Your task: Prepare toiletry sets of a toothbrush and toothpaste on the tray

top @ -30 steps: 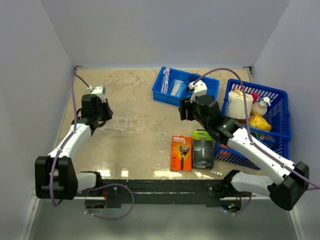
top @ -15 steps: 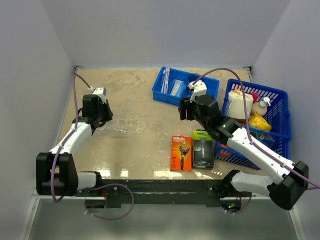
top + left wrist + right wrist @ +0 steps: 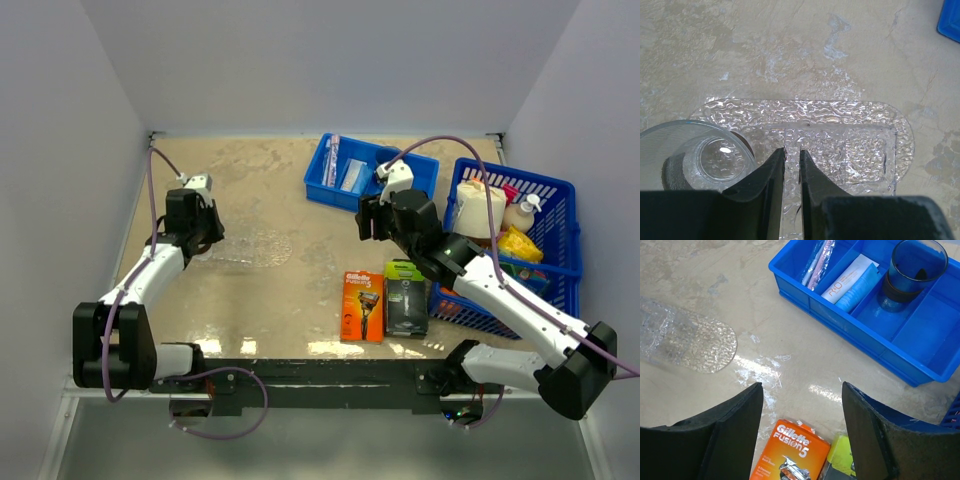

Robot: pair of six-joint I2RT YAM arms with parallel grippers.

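Clear plastic tray (image 3: 840, 115) fills our left wrist view, a cup (image 3: 700, 150) at lower left; our left gripper (image 3: 792, 165) is nearly closed on a clear plastic holder's edge. Our right gripper (image 3: 801, 390) is partly open, empty. Toothbrush (image 3: 816, 262) and toothpaste (image 3: 850, 281) lie in the blue bin (image 3: 840, 320), upper right.

The tray (image 3: 850, 115) is clear, pebble-textured, glossy plastic.

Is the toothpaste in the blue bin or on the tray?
In the bin. The right wrist view shows the toothpaste lying in a compartment of the blue bin, well apart from the tray.
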